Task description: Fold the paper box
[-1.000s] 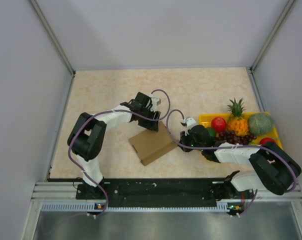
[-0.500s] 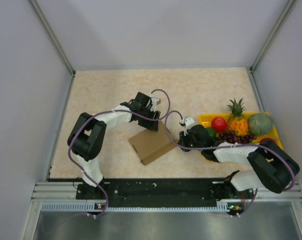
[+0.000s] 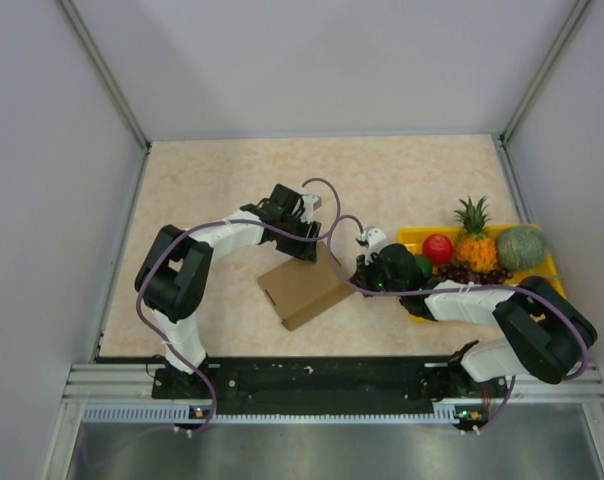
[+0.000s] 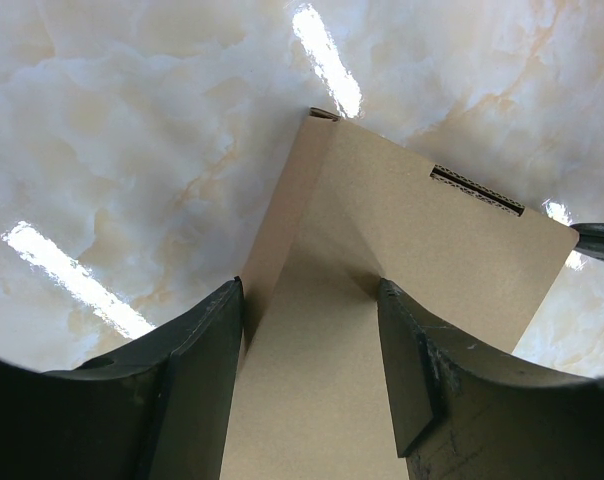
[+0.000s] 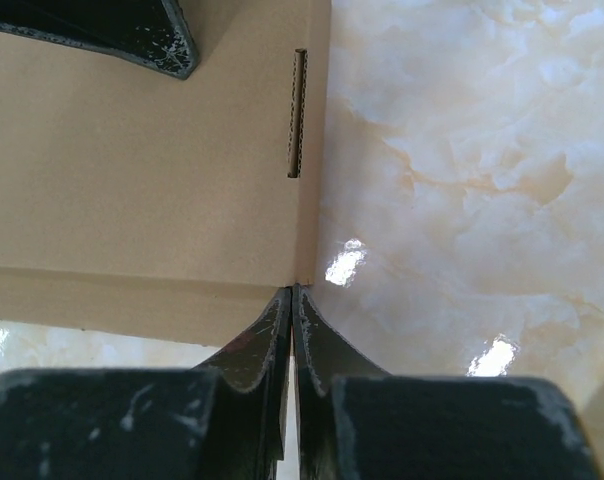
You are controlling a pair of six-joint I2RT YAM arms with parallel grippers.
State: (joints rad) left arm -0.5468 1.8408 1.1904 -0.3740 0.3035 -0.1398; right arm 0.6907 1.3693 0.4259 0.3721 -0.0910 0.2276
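Note:
The paper box [image 3: 304,288] is a flat brown cardboard piece lying at an angle on the marble table's middle. My left gripper [image 3: 307,250] reaches down at its far corner. In the left wrist view a raised cardboard panel [image 4: 422,240] fills the whole gap between the left gripper's two fingers, the right one over the box's top face. My right gripper [image 3: 354,275] sits at the box's right edge. Seen from the right wrist, the right gripper [image 5: 294,290] is shut, fingertips together and touching the corner of the box [image 5: 132,170] beside a slot.
A yellow tray [image 3: 412,238] at the right holds a pineapple [image 3: 474,240], a red apple [image 3: 437,247], a melon [image 3: 521,246] and grapes [image 3: 472,273], close behind the right arm. Grey walls border the table.
My right gripper has slid a little left to the box's edge and closed its jaws. The left arm and the box have stayed put.

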